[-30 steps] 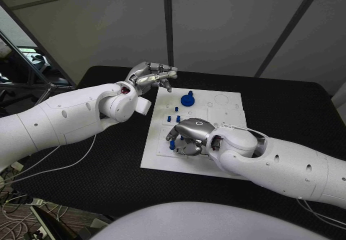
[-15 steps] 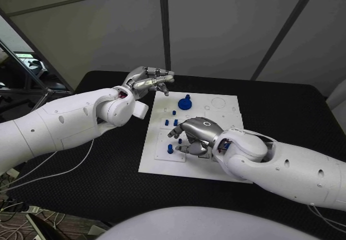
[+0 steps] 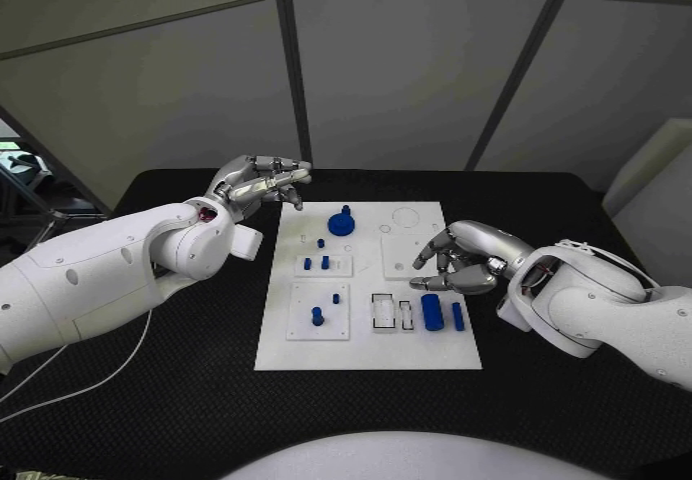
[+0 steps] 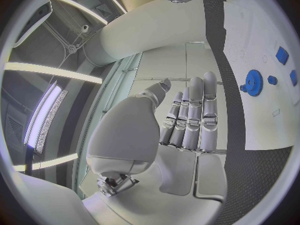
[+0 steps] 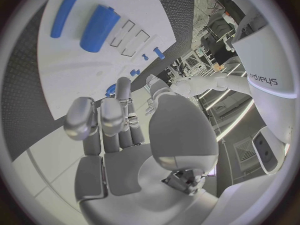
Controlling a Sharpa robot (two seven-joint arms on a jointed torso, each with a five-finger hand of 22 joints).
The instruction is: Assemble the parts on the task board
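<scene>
Board (image 3: 369, 345) is lying centred on the black table (image 3: 173, 400), with blue parts (image 3: 433, 311) resting along its near right. Right hand (image 3: 464, 262) is moving high above the board, fingers loosely curled, gripping nothing; a straight descent suits the wide block. Left hand (image 3: 260, 183) is idling past the far left corner, fingers bent, empty.

Left arm enters from 9 o'clock and reaches toward 12; its robot hand (image 3: 261, 181) is raised, fingers loosely curled and apart, holding nothing. Right arm enters from 4 o'clock; its robot hand (image 3: 464, 260) is palm-down at 3 o'clock, fingers bent and spread, holding nothing.
</scene>
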